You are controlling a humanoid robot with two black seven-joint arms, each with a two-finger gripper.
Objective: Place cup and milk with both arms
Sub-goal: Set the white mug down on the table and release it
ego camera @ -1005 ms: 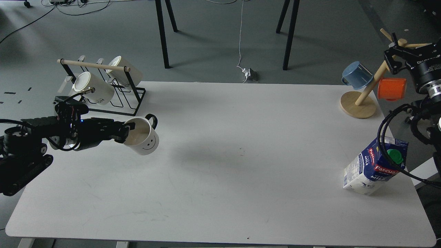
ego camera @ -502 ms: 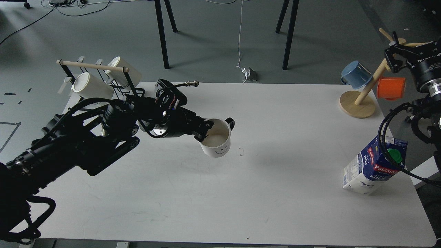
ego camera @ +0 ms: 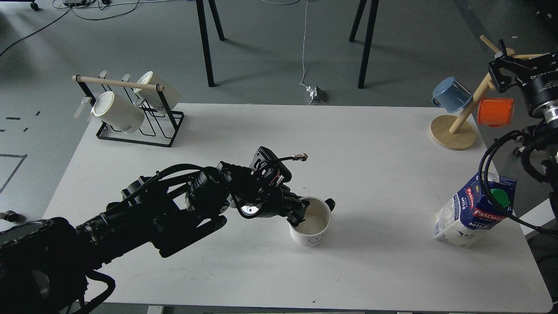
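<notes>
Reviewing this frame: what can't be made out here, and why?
- Left gripper, head view: it pinches the rim of the white ceramic smiley-face mug; whether the mug's base touches the white table is unclear.
- Right gripper, head view: dark, end-on near the right edge; finger state unreadable.
- Blue and white gable-top milk carton: a black cable crosses its top.

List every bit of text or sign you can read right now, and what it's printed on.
"Pascual", red logo on the milk carton, twice.
"MILK", white on the carton's blue side, partly hidden.
"HO…", cut off, on the cream mug in the wire rack.
Smiley face, no words, on the cup.
White lettering on the right arm: too blurred.
</notes>
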